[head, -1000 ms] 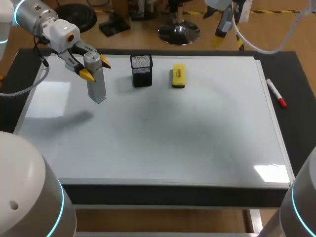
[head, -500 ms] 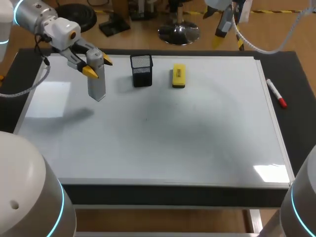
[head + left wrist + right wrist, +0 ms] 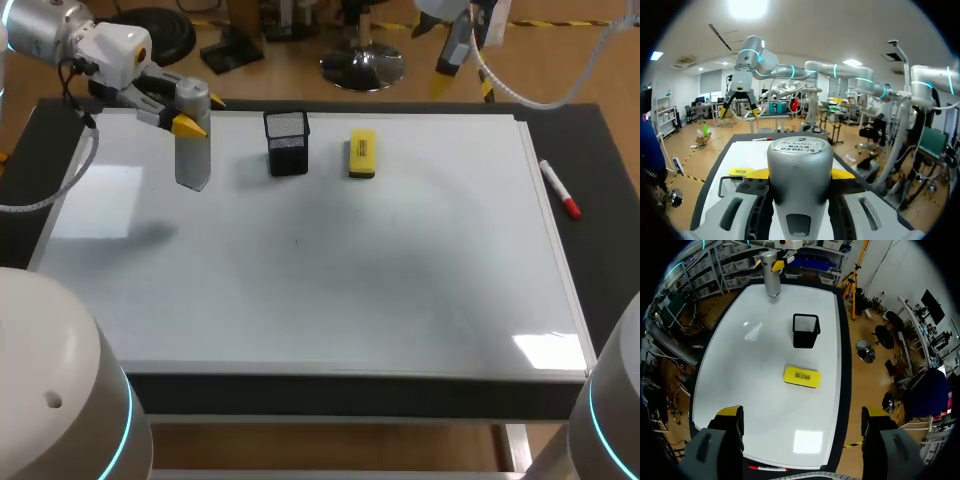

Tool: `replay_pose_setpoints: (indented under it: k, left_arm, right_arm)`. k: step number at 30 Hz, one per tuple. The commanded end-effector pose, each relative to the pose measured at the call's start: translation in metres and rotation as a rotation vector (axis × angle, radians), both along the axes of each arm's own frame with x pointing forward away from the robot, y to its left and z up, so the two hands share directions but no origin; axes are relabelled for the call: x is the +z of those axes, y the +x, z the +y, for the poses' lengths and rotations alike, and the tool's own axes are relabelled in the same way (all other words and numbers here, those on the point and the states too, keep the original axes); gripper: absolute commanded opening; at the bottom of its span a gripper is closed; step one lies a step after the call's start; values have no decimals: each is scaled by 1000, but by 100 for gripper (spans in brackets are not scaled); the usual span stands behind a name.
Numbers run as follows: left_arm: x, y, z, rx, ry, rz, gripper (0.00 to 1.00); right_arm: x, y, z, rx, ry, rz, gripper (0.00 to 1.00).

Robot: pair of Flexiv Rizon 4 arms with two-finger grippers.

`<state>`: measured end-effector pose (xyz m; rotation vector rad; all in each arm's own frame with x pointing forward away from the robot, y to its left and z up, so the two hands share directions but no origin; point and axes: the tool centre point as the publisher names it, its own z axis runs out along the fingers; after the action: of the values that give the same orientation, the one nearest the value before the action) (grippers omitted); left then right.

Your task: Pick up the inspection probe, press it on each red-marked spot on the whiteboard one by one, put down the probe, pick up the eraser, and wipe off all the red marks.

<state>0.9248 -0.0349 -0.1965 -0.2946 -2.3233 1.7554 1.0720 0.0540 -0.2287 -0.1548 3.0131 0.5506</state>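
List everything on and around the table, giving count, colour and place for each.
whiteboard: one, white, lying flat over most of the table.
table: one, dark, showing as a border round the whiteboard.
probe: one, grey, upright in the left gripper, lifted over the whiteboard's far left part.
mesh cup: one, black, standing on the whiteboard near its far edge, right of the probe.
eraser: one, yellow, lying on the whiteboard right of the mesh cup, apart from it.
marker: one, white with a red end, on the table beside the whiteboard's right edge.
left gripper: one, yellow-tipped, shut on the probe's upper part.
right gripper: one, yellow-tipped, open and empty, high up by the whiteboard's far edge.
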Motion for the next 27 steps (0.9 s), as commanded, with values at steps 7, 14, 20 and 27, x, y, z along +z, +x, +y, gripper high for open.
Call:
replay_pose_setpoints:
  k: [7, 14, 20, 27]
  left_arm:
    - [14, 18, -25, 239, 28, -61, 0]
    - [22, 38, -45, 308, 13, -72, 0]
    - [27, 52, -55, 364, -25, -74, 0]
    - [27, 68, -66, 358, -68, -72, 0]
  right_arm:
    - [1, 0, -1, 1, -3, 0, 100]
    - [1, 0, -1, 1, -3, 0, 100]
    - [1, 0, -1, 1, -3, 0, 100]
    - [1, 0, -1, 1, -3, 0, 100]
